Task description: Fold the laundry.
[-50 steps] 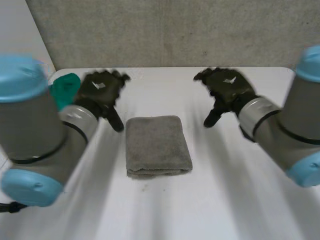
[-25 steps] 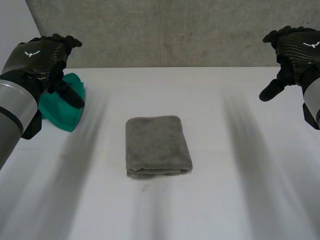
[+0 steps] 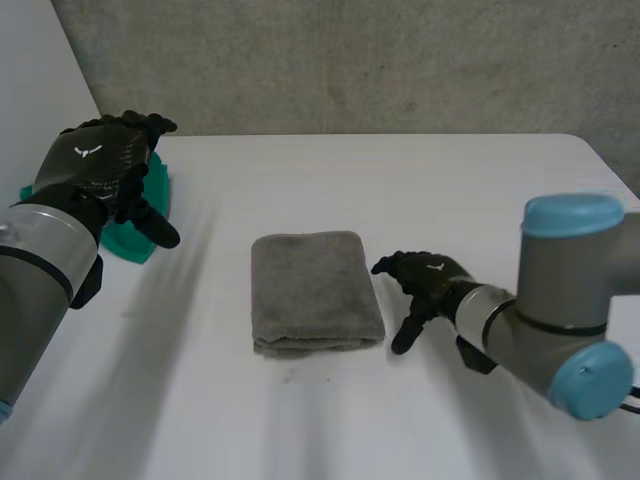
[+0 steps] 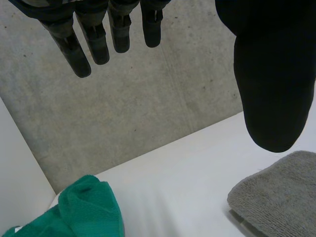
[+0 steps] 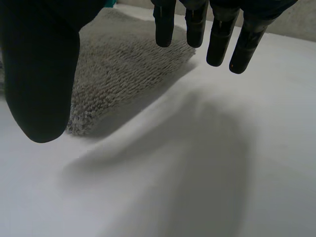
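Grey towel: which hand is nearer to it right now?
Right. The right hand sits open just beside the folded grey towel, apart from it. The left hand hovers well away, by the green cloth at the table's far corner.

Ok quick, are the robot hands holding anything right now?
Left robot hand: open, holding nothing, near the green cloth.
Right robot hand: open, holding nothing, beside the folded grey towel.
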`<action>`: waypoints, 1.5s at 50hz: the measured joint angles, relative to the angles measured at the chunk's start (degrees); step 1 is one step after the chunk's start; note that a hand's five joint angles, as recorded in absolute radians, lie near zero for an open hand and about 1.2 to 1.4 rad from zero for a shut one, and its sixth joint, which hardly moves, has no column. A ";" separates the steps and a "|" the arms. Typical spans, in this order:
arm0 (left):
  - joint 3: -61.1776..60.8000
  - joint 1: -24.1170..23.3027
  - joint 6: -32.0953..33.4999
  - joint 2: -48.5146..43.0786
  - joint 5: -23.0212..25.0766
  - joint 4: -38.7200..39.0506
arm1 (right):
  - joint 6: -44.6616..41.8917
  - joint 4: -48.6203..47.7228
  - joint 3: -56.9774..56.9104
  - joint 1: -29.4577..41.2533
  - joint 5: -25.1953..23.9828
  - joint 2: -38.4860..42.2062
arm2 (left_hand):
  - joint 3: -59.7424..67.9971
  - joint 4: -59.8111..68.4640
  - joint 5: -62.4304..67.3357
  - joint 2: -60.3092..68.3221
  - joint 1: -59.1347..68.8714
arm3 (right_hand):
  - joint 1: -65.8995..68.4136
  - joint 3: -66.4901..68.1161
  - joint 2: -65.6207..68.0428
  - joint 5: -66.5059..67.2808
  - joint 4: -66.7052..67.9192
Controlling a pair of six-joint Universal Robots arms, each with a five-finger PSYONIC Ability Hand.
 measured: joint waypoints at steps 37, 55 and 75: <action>-1.01 0.06 -0.01 -1.04 0.00 1.72 | 4.63 -9.04 -6.26 6.52 -0.17 9.20 | 0.00 0.00 0.00 0.00 0.00 | 33.18 46.01 47.66 45.74 50.60; -1.82 0.13 0.05 -1.26 -0.06 3.26 | -4.11 -8.95 -20.77 5.97 0.17 13.47 | 0.00 0.00 0.00 0.00 0.00 | 39.65 53.62 53.43 48.93 54.71; -2.57 0.37 0.01 -4.52 -0.37 4.10 | -13.65 -7.16 -55.31 -16.18 2.75 33.10 | 0.00 0.00 0.00 0.00 0.00 | 40.45 54.38 53.44 50.14 54.72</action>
